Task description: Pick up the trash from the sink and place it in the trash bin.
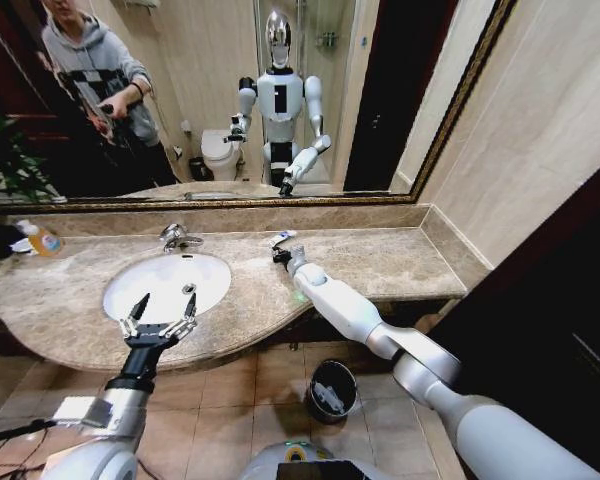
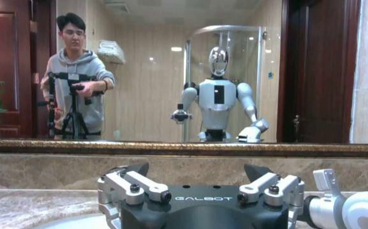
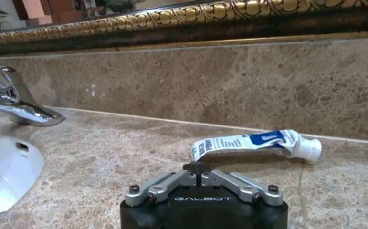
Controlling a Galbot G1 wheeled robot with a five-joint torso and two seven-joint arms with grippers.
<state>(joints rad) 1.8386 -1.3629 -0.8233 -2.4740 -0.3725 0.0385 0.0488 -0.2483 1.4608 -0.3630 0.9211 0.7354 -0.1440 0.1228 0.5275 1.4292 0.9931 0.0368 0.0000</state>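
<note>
The white oval sink (image 1: 170, 280) sits in the beige marble countertop (image 1: 380, 262), with its chrome faucet (image 1: 176, 237) behind it. My left gripper (image 1: 161, 312) hovers open over the sink's front rim, nothing between its fingers; it also fills the bottom of the left wrist view (image 2: 196, 169). A piece of trash, a crumpled white-blue tube (image 1: 283, 238) (image 3: 254, 142), lies on the counter by the back wall, right of the sink. My right gripper (image 1: 278, 256) (image 3: 198, 168) rests low on the counter, shut, its tips closed on the tube's flat end. The black trash bin (image 1: 331, 390) stands on the floor below.
A bottle of orange liquid (image 1: 42, 240) stands at the counter's far left beside a plant (image 1: 5, 160). A gold-framed mirror (image 1: 230, 100) runs along the back wall. The bin holds some light items. A person with a tripod shows in the mirror.
</note>
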